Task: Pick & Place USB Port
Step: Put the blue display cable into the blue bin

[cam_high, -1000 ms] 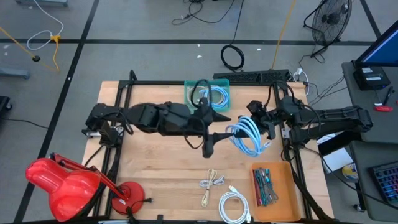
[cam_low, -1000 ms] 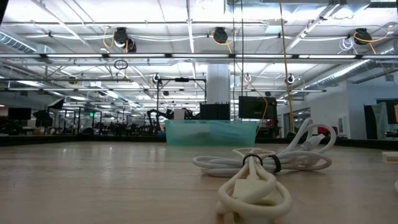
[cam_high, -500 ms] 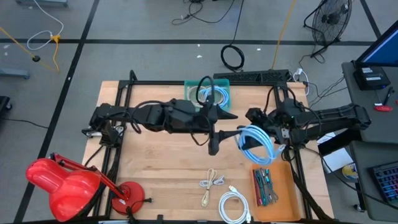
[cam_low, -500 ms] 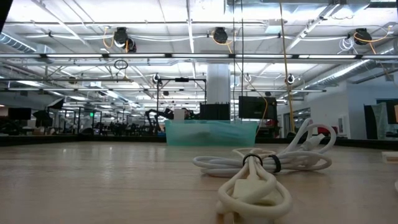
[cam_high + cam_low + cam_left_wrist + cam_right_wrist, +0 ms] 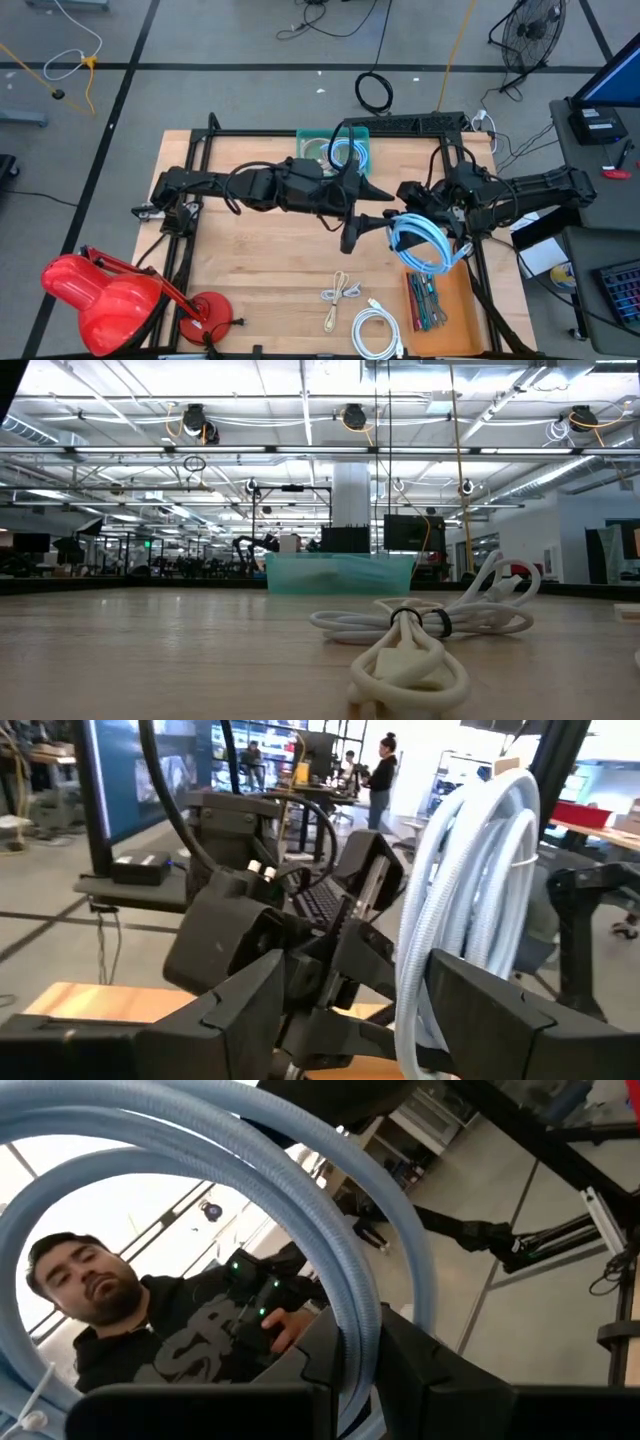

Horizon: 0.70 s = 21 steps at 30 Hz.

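At the table's far edge the green bin (image 5: 338,146) holds coiled cables, while the right gripper (image 5: 432,222) clamps a blue cable coil (image 5: 425,240) and the left gripper (image 5: 362,222) gapes empty.

Wooden table (image 5: 260,260), dark frame along its edges. Lying on it: a teal bin (image 5: 345,148) at the far edge, a small beige cable (image 5: 338,297), a coiled white cable (image 5: 375,330), an orange tray (image 5: 450,295) of tools, and a red desk lamp (image 5: 110,295) at the near left corner.
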Tool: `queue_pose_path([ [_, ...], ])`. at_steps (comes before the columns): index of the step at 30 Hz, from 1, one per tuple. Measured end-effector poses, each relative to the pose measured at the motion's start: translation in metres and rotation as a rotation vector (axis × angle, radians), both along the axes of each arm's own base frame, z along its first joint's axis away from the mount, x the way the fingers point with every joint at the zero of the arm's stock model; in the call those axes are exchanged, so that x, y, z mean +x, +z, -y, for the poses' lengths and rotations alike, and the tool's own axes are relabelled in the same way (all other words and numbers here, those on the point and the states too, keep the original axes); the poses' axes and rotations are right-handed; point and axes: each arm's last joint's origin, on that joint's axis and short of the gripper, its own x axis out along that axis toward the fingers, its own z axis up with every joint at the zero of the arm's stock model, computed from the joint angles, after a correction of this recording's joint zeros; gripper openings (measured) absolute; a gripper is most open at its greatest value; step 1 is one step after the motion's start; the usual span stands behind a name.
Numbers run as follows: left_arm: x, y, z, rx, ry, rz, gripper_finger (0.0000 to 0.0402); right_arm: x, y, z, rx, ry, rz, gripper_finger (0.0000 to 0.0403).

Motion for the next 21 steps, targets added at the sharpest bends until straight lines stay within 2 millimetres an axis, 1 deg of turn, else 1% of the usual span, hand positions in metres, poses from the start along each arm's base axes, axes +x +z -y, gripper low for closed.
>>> queue_pose_path([
  [9, -0.003, 0.003, 0.003, -0.048, -0.107, 0.004, 0.0244, 0.000, -0.002, 0.000, -0.010, 0.020, -0.023, 0.0029],
  [11, -0.003, 0.004, 0.006, -0.053, -0.129, 0.017, 0.0244, 0.000, -0.002, 0.001, -0.009, 0.014, -0.024, 0.0029],
  [14, -0.004, 0.006, 0.010, -0.053, -0.140, 0.032, 0.0243, 0.001, -0.002, 0.002, -0.007, 0.005, -0.023, 0.0029],
  [21, -0.002, 0.004, 0.013, -0.057, -0.150, 0.027, 0.0244, 0.002, -0.003, 0.003, -0.001, -0.028, -0.037, 0.0029],
])
